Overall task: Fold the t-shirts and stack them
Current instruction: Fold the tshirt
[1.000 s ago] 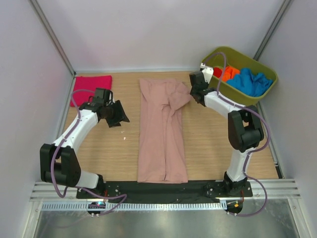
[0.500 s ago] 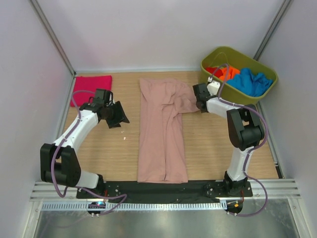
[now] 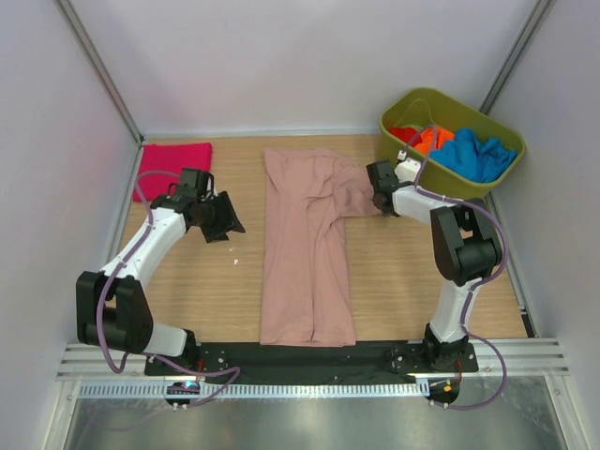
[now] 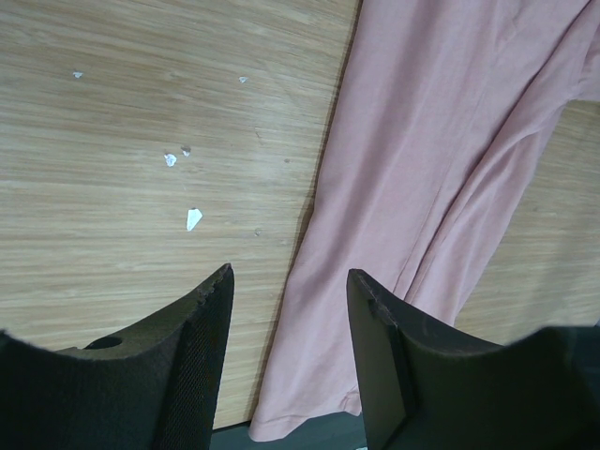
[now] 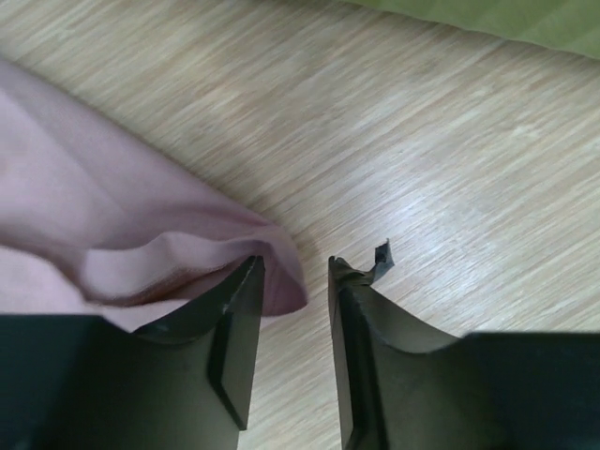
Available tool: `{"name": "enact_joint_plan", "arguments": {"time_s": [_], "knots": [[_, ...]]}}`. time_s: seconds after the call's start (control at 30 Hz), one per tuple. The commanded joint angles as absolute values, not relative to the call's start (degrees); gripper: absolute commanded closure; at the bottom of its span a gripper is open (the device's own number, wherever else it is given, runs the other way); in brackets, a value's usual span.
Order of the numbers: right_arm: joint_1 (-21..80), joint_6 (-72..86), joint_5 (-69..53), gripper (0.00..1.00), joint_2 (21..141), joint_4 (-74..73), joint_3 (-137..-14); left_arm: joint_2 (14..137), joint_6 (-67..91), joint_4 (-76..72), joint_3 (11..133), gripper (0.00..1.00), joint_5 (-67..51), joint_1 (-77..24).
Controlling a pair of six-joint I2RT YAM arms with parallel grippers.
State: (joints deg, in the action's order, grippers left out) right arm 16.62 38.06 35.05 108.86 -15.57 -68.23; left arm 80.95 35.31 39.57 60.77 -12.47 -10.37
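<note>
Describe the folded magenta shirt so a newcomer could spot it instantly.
Start at the wooden table, then go to its far-left corner. The magenta t-shirt lies there as a small flat rectangle, unlike the long dusty-pink t-shirt spread down the middle and the loose t-shirts heaped in the olive tub.

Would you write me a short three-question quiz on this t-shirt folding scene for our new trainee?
1. True or false: the left gripper is shut on the dusty-pink cloth t-shirt.
2. Fill in: the olive-green plastic tub holds orange cloth, red cloth and ____ cloth.
3. Where does the folded magenta cloth t-shirt lie? A in the tub; B at the far left corner of the wooden table; C under the pink t-shirt.
Key: 1 false, it is open over bare wood; 2 blue cloth; 3 B.
</note>
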Motion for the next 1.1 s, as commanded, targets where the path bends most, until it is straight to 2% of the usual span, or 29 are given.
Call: {"name": "enact_joint_plan", "arguments": {"time_s": [0.0,0.13,0.2,0.4,0.7,1.07], "knots": [[16.26,33.51,29.99,0.59,103.36,-13.36,-70.74,80.33,34.63,38.06,61.17,0.47,-12.83,-10.11],[16.26,27.79,18.75,0.57,103.71,-10.91,-75.31,80.42,34.63,37.97,61.26,0.47,-13.18,-10.20],[16.35,25.76,9.79,0.57,107.12,-9.32,-79.86,80.33,34.63,37.88,61.17,0.47,-13.27,-10.20],[16.26,22.42,-5.95,0.57,119.41,-8.26,-94.53,80.68,34.45,37.79,61.00,0.47,-13.89,-10.11],[16.26,22.84,-9.49,0.57,133.15,-8.53,-110.81,81.74,34.54,37.71,61.17,0.47,-14.24,-10.20],[16.35,24.52,-8.44,0.59,140.18,-7.38,-113.64,83.14,34.63,37.70,61.70,0.47,-14.68,-10.11]]}}
